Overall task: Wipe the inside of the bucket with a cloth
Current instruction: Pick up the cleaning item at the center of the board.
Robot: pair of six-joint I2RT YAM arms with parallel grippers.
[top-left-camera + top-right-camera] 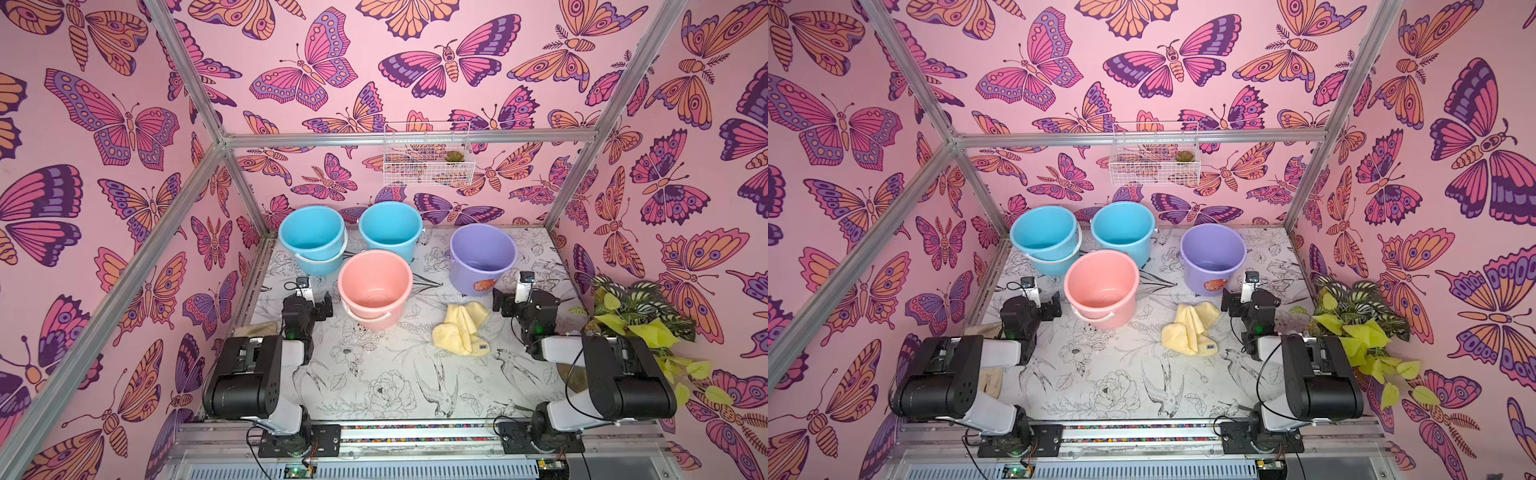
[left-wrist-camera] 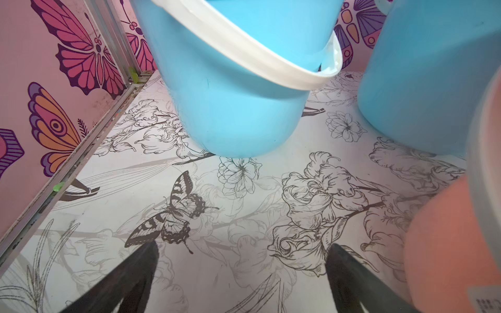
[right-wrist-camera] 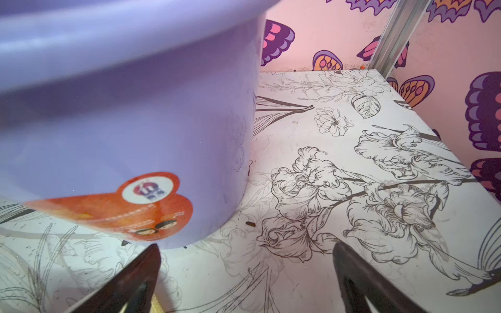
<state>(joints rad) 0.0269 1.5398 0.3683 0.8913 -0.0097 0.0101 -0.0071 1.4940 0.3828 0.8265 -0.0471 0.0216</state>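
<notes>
Top views both show the cloth, pale yellow, crumpled, with 1 small blue label, lying on the table near the pink bucket and purple bucket. The left gripper and right gripper gape wide, empty.

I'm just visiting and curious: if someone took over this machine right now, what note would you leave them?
Left gripper: open, empty, facing the blue buckets.
Right gripper: open, empty, beside the purple bucket.
Cloth: crumpled on the table, between the pink bucket and the right gripper.
Done: nothing yet.
Left: grasp the cloth, wipe inside a bucket; which bucket is unclear.
</notes>
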